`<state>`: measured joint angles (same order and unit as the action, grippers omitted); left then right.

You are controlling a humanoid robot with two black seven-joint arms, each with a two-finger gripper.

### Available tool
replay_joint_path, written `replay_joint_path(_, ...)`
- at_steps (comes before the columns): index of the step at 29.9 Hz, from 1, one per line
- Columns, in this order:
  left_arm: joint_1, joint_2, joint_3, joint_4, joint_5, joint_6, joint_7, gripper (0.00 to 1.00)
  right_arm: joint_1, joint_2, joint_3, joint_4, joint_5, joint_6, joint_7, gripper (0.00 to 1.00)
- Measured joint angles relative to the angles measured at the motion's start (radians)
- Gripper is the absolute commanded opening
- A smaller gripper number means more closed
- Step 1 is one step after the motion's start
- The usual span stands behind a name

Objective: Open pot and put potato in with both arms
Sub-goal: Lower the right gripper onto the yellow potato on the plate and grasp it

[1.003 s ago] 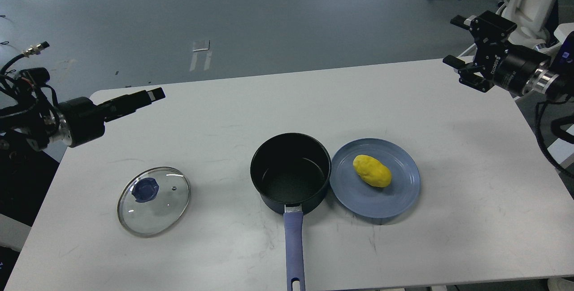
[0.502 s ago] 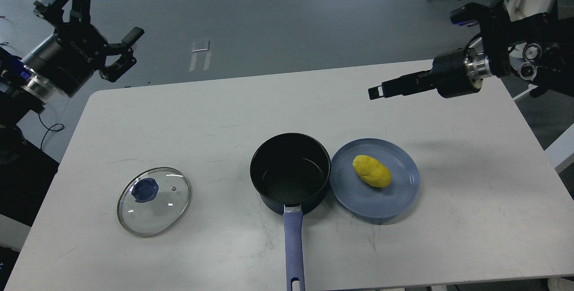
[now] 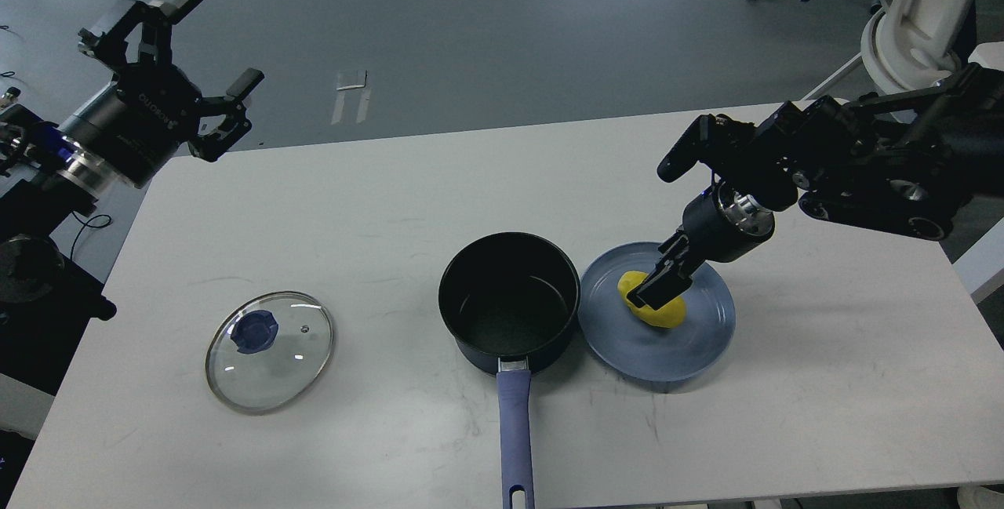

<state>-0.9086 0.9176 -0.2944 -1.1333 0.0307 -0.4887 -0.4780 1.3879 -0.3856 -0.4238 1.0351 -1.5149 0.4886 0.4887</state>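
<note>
The pot [image 3: 508, 301] stands open and empty at the table's middle, its long handle [image 3: 514, 430] pointing toward me. The yellow potato [image 3: 668, 311] lies on a blue-grey plate [image 3: 698, 352] just right of the pot. My right gripper [image 3: 649, 293] reaches down from the right, its tip at the potato's left top. I see it edge-on, so its fingers cannot be told apart. My left gripper [image 3: 216, 46] is open and empty, raised beyond the table's far left corner.
The glass lid [image 3: 269, 350] with a blue knob lies flat on the table, left of the pot. The plate touches the pot's right side. A white chair base stands on the floor at the far right [image 3: 910, 30].
My right arm has swung down and left from above the table's far right side onto the potato. My left arm has risen and turned. Pot, lid, plate and potato have not moved.
</note>
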Motion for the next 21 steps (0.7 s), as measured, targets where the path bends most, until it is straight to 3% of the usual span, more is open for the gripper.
replay_joint_path(17,0.001,-0.003,-0.020,0.000,0.000,0.000,0.002,0.98,-0.010,0.112,-0.074,-0.082,-0.001,0.000,0.000,0.96)
replay_joint_path(21,0.002,-0.005,-0.021,-0.001,0.000,0.000,0.002,0.98,-0.012,0.115,-0.096,-0.090,-0.001,0.000,0.000,0.86)
